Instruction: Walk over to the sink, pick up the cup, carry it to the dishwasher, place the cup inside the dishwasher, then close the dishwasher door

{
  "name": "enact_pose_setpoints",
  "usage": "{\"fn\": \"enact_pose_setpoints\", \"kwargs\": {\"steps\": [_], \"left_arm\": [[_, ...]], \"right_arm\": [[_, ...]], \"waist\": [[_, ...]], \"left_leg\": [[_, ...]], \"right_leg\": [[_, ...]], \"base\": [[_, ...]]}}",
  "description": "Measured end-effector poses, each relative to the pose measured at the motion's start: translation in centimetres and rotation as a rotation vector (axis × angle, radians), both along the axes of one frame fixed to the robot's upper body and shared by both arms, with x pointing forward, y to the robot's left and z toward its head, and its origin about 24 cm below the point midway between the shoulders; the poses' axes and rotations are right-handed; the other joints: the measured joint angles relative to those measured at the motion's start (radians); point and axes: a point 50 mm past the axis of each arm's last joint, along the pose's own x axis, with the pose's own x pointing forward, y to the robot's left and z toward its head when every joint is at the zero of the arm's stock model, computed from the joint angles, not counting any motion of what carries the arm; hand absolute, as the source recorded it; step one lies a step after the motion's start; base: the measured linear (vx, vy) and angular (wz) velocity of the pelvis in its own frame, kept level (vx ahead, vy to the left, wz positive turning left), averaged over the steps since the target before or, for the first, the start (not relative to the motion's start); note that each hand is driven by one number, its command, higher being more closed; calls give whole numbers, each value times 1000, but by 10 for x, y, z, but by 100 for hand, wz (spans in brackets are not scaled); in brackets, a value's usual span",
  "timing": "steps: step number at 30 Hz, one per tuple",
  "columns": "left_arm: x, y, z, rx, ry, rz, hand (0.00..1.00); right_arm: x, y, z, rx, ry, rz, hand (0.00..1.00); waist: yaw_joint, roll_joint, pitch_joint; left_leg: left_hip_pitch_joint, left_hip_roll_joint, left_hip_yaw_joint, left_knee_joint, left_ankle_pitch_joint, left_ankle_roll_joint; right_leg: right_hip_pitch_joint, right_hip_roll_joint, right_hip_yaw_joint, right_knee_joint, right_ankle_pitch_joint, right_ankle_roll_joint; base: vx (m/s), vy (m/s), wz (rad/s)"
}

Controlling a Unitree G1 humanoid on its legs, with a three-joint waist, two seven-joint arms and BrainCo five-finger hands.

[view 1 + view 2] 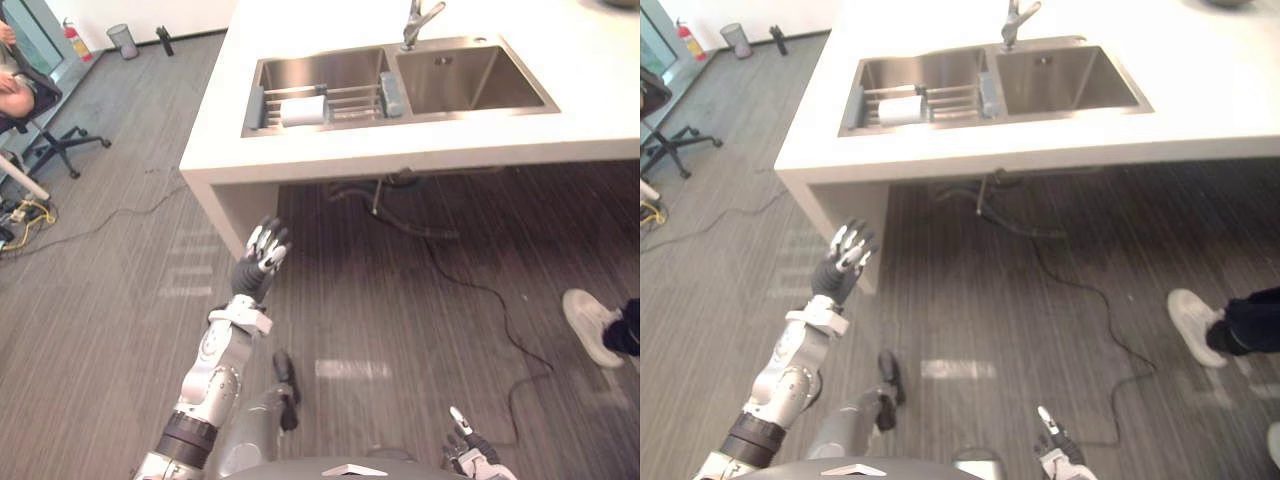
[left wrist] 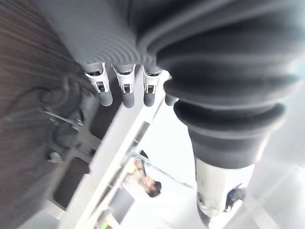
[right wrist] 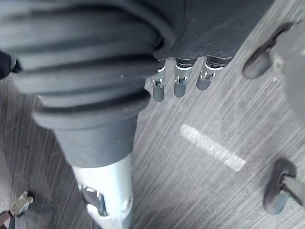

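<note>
A white cup (image 1: 302, 110) lies on its side on a wire rack in the left basin of the steel double sink (image 1: 440, 85), which is set in a white counter (image 1: 400, 155). My left hand (image 1: 262, 255) is raised in front of the counter's near left corner with its fingers (image 2: 126, 90) straight and spread, open and holding nothing. It is well short of the sink. My right hand (image 1: 470, 450) hangs low over the floor, and its fingers (image 3: 178, 81) are relaxed with nothing in them.
A faucet (image 1: 415, 25) stands behind the sink. A person's white shoe (image 1: 590, 325) is on the floor to the right. An office chair (image 1: 50, 140) stands at the far left, and a small bin (image 1: 122, 40) sits by the back wall.
</note>
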Motion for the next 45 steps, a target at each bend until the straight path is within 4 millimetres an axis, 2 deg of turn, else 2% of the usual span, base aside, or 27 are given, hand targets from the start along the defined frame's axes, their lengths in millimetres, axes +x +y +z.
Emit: {"fn": "enact_pose_setpoints", "kwargs": {"steps": [1, 2, 3, 4, 5, 6, 7, 8, 9, 10, 12, 13, 14, 15, 17, 18, 19, 20, 21, 23, 24, 27, 30, 36, 39, 41, 45], "left_arm": [[1, 5, 6, 8, -33, 4, 0], [2, 10, 9, 21, -52, 12, 0], [6, 20, 18, 45, -90, 29, 0], [10, 24, 34, 48, -156, 40, 0], [11, 26, 41, 42, -188, 48, 0], [10, 30, 58, 26, -258, 66, 0], [8, 32, 65, 22, -285, 70, 0], [5, 32, 80, 18, -352, 68, 0], [4, 32, 83, 18, -365, 69, 0], [2, 31, 91, 25, -392, 71, 0], [2, 28, 92, 42, -371, 75, 0], [3, 24, 90, 44, -344, 73, 0], [3, 19, 88, 52, -332, 57, 0], [4, 18, 88, 55, -332, 52, 0], [15, 10, 92, 92, -348, 22, 0], [20, 9, 96, 125, -363, 21, 0], [22, 11, 99, 141, -373, 29, 0], [23, 16, 102, 139, -389, 57, 0], [23, 15, 100, 129, -377, 63, 0], [24, 13, 102, 127, -378, 61, 0], [24, 13, 102, 130, -378, 59, 0], [25, 10, 102, 193, -381, 64, 0], [25, 6, 99, 230, -366, 70, 0], [29, 11, 92, 393, -368, 172, 0], [28, 13, 95, 483, -426, 255, 0], [25, 15, 99, 550, -494, 320, 0], [21, 21, 107, 657, -610, 457, 0]], "right_arm": [[-2, 2, -2, 22, 11, -21, 0], [-1, 8, -4, 49, 24, -34, 0], [-5, 23, -11, 125, 56, -62, 0], [-15, 33, -18, 201, 95, -123, 0], [-22, 38, -21, 232, 130, -149, 0], [-42, 46, -28, 288, 226, -181, 0], [-49, 49, -29, 300, 258, -183, 0], [-63, 55, -32, 310, 311, -169, 0], [-65, 56, -33, 310, 319, -163, 0], [-67, 60, -34, 311, 336, -150, 0], [-63, 65, -35, 323, 317, -168, 0], [-62, 68, -35, 335, 309, -171, 0], [-59, 66, -34, 328, 292, -164, 0], [-58, 66, -34, 326, 291, -163, 0], [-59, 66, -34, 320, 298, -150, 0], [-66, 70, -35, 334, 308, -165, 0], [-71, 75, -36, 350, 310, -178, 0], [-76, 78, -36, 362, 314, -202, 0], [-79, 73, -36, 349, 319, -207, 0], [-72, 64, -34, 331, 298, -171, 0], [-70, 62, -34, 326, 288, -161, 0], [-59, 52, -31, 306, 247, -136, 0], [-58, 54, -31, 317, 243, -116, 0], [-63, 64, -34, 352, 277, -77, 0], [-68, 66, -34, 340, 285, -86, 0], [-67, 64, -34, 318, 278, -108, 0], [-62, 57, -33, 296, 276, -136, 0]], "waist": [[16, 25, -21], [19, 1, -27], [8, -57, -47], [14, -93, -46], [17, -108, -46], [29, -120, -51], [30, -119, -54], [38, -122, -55], [39, -123, -55], [37, -122, -55], [35, -114, -54], [26, -110, -54], [13, -96, -61], [9, -92, -64], [-16, -86, -73], [-23, -99, -79], [-23, -122, -85], [-27, -136, -86], [-22, -94, -95], [-13, -59, -100], [-14, -54, -103], [-23, -52, -108], [-27, -54, -107], [-23, -57, -101], [-28, -60, -98], [-27, -53, -96], [-47, -16, -92]], "left_leg": [[24, 12, -31, -1, 109, 104], [29, 5, -29, 26, 135, 138], [26, -44, -26, 51, 89, 124], [22, -73, -27, 98, 37, 129], [18, -84, -27, 132, 5, 131], [12, -95, -27, 235, -88, 127], [13, -97, -28, 265, -123, 128], [38, -108, -21, 314, -194, 135], [48, -112, -18, 319, -204, 136], [85, -117, -15, 319, -243, 142], [182, -117, -10, 271, -268, 129], [265, -113, -10, 205, -267, 118], [333, -93, -13, 145, -261, 102], [343, -86, -14, 138, -260, 96], [368, -46, -55, 140, -276, 60], [367, -39, -89, 160, -292, 34], [365, -45, -105, 170, -300, 20], [370, -38, -135, 184, -317, -8], [369, 6, -148, 182, -308, -27], [384, 56, -165, 136, -293, -47], [395, 63, -165, 122, -284, -55], [399, 75, -178, 93, -253, -60], [376, 75, -191, 94, -248, -60], [337, 63, -161, 143, -228, -66], [347, 52, -156, 115, -180, -65], [382, 38, -156, 20, -124, -66], [404, 47, -146, -66, -106, -65]], "right_leg": [[27, 15, 6, 25, -31, -6], [35, -3, 5, 48, -47, -17], [23, -52, -5, 84, -35, -28], [20, -81, -1, 127, -19, -39], [17, -96, 2, 157, -10, -36], [-2, -122, 13, 274, 30, -14], [-18, -132, 12, 337, 57, 12], [-86, -177, 13, 529, 158, 125], [-102, -187, 14, 567, 191, 153], [-170, -231, 10, 719, 209, 210], [-273, -304, -81, 863, 118, 129], [-325, -338, -153, 877, 58, 58], [-399, -346, -204, 811, 8, 19], [-413, -344, -210, 787, 4, 16], [-483, -307, -189, 536, 16, 12], [-491, -278, -155, 355, 128, 20], [-494, -274, -137, 269, 231, 21], [-482, -256, -132, 213, 257, 34], [-452, -210, -157, 160, 264, 24], [-412, -145, -180, 68, 283, -2], [-402, -134, -181, 51, 284, -5], [-370, -102, -186, -24, 300, -17], [-356, -94, -207, -74, 320, -15], [-326, -107, -238, -121, 341, -12], [-287, -115, -272, -166, 358, -19], [-288, -119, -277, -192, 371, -35], [-289, -95, -274, -262, 413, -38]], "base": [[667, 230, -70], [625, 223, -31], [572, 188, 10], [567, 162, 32], [648, 136, 26], [509, 82, 16], [604, 114, 8], [298, 68, 0], [468, 103, -7], [420, 79, -26], [440, 69, -35], [382, -15, -23], [306, -29, -13], [268, -91, 11], [304, -201, 56], [338, -262, 72], [376, -342, 69], [364, -338, 39], [418, -358, 22], [281, -207, -9], [172, -166, -15], [108, -118, -6], [41, -31, 17], [-18, 13, 18], [-41, -21, 32], [-57, -25, 8], [-91, -14, -6]]}}
